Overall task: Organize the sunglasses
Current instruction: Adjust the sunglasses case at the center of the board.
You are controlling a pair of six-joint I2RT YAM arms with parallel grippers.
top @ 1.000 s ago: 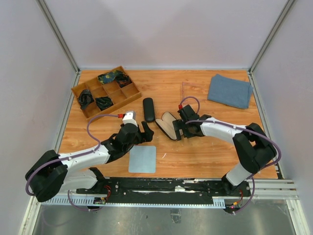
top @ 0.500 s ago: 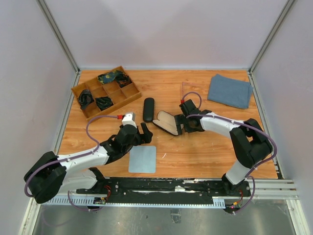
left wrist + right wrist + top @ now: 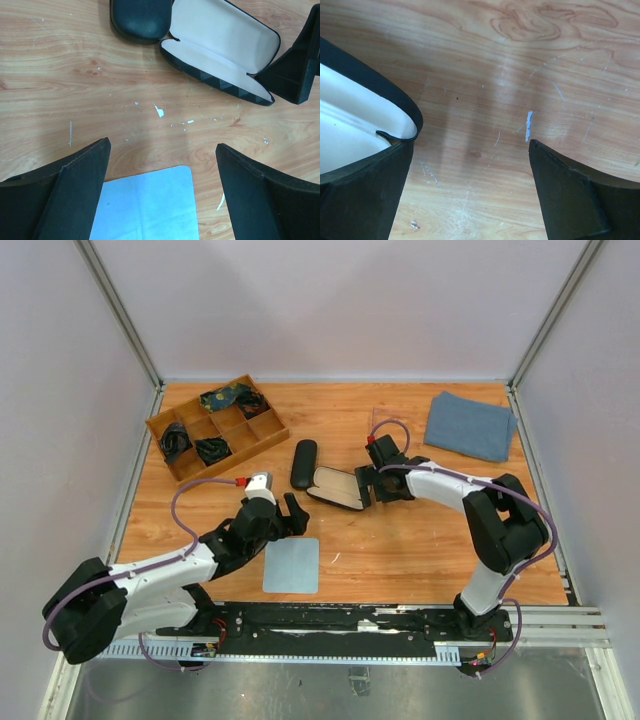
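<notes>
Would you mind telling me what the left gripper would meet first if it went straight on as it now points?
The left gripper, open, would probably meet the open glasses case first, near its end by the closed case; its height is unclear.

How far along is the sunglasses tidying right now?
Done: the open case lies empty beside the closed case. In hand: nothing. The left gripper and right gripper are both open, the right one at the open case's end. Left: the pale pinkish glasses lie on the table beyond it, not yet in a case.
</notes>
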